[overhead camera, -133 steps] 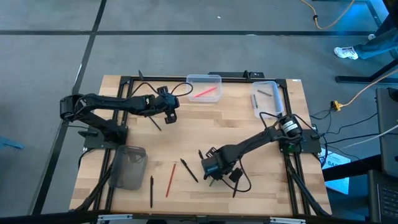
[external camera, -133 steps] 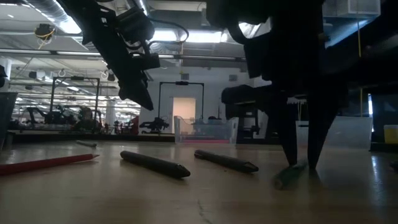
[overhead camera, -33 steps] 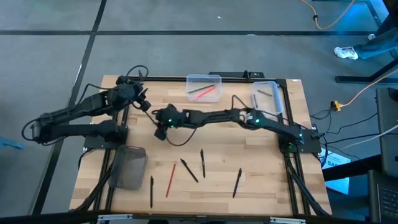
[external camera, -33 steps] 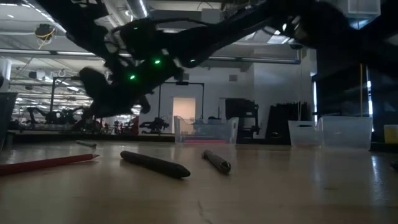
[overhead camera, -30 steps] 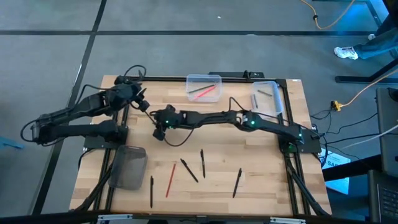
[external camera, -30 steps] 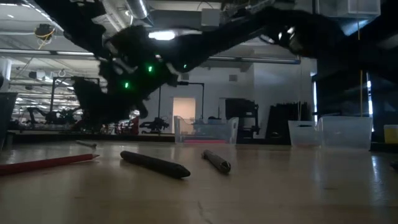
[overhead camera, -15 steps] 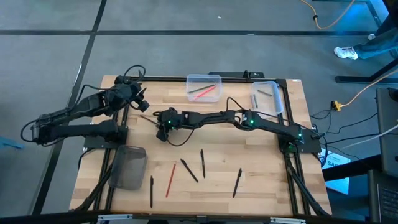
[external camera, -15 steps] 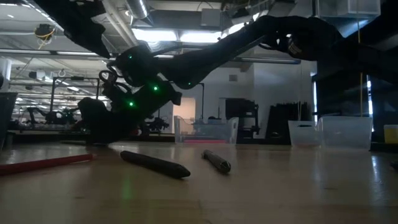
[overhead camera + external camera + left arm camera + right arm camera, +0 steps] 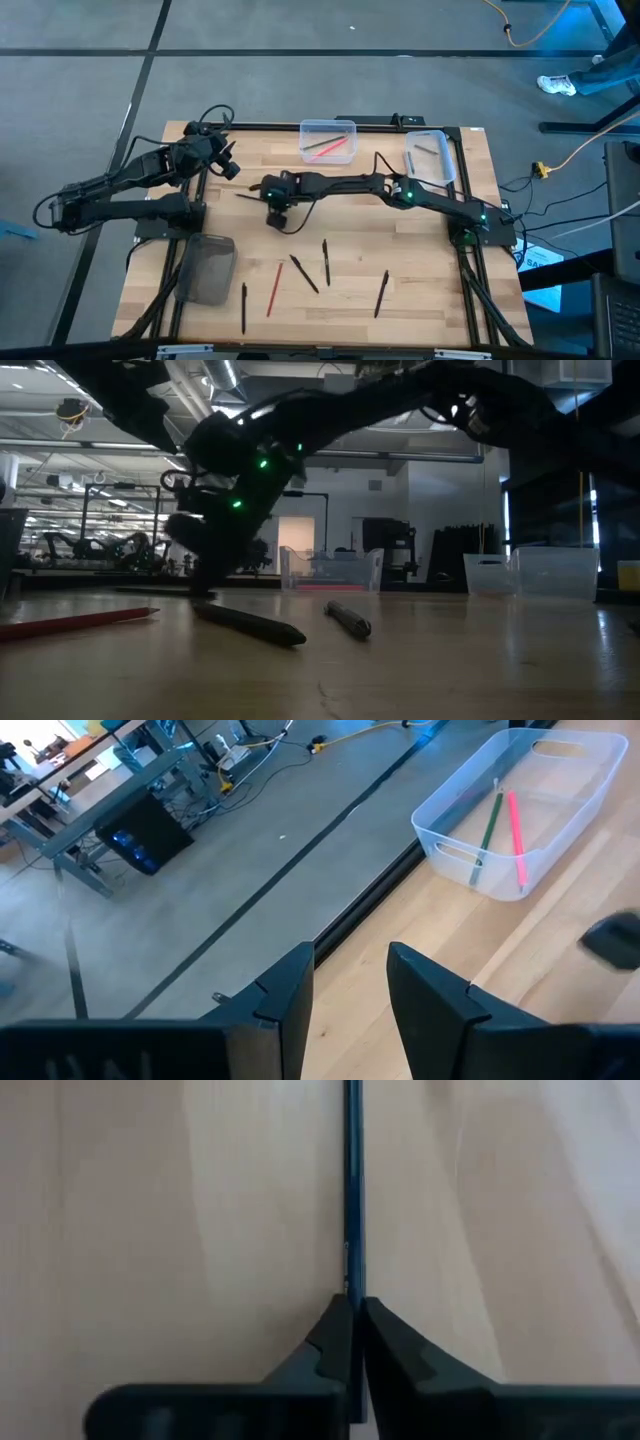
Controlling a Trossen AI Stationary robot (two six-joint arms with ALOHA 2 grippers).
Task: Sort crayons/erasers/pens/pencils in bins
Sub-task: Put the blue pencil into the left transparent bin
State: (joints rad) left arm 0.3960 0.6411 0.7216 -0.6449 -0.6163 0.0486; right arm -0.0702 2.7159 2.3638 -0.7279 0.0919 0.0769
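A thin dark pencil (image 9: 250, 197) lies on the wooden table, left of centre. My right gripper (image 9: 270, 205) reaches across the table to it and is shut on it; the right wrist view (image 9: 352, 1305) shows the pencil (image 9: 352, 1180) running forward from the fingertips. In the low view the gripper (image 9: 205, 592) stands at the table surface. My left gripper (image 9: 226, 166) waits above the far left of the table, open and empty (image 9: 350, 990). Two clear bins (image 9: 328, 140) (image 9: 430, 157) stand at the far edge. The smoky bin (image 9: 207, 268) stands near left. My right gripper pinches the thin dark pencil between its two fingertips, at a point on its shaft (image 9: 350, 1280) toward the end nearer the gripper. The fingers come down from above. The rest of the pencil stretches along the table ahead of the fingers.
The far-centre clear bin holds a red and a green stick (image 9: 500, 820). The far-right clear bin holds grey items. A red pencil (image 9: 274, 288) and several black pens (image 9: 304, 273) (image 9: 325, 261) (image 9: 381, 293) (image 9: 243, 305) lie loose on the near half of the table.
My right gripper has come down to the table surface and shifted a long way toward the table's left edge, ending on the thin dark pencil. The left arm has risen and moved to the left.
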